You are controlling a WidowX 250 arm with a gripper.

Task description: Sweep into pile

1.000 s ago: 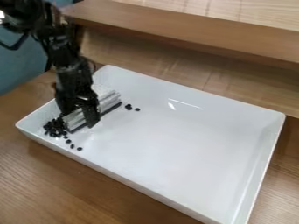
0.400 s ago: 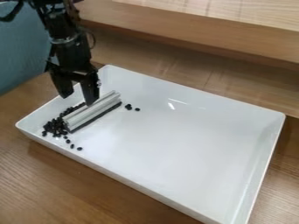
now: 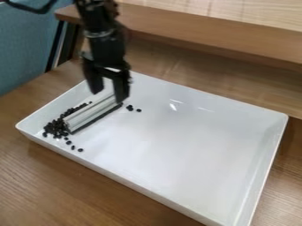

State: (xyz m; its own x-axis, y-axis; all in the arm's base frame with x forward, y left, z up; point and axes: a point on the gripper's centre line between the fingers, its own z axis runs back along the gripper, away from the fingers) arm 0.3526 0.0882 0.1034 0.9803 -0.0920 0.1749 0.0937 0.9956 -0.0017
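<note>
Camera view: a brown wooden table (image 3: 35,176) lies under a large white tray (image 3: 177,154), with a wooden ledge (image 3: 206,31) behind it. Down from the top edge comes the black arm (image 3: 106,46), its gripper (image 3: 108,97) hanging over the tray's far left part. The two fingers stand well apart, with a wide gap between them and nothing visibly held; one finger overlaps the far end of the brush (image 3: 94,112), and I cannot tell whether they touch. The brush, white with a dark lower edge, lies aslant in the tray's left part. Dark beans form a pile (image 3: 56,128) at its near end, trailing along its left side. Some loose beans (image 3: 80,150) lie nearer the front wall, and a few small ones (image 3: 130,107) sit just beside its far end.
</note>
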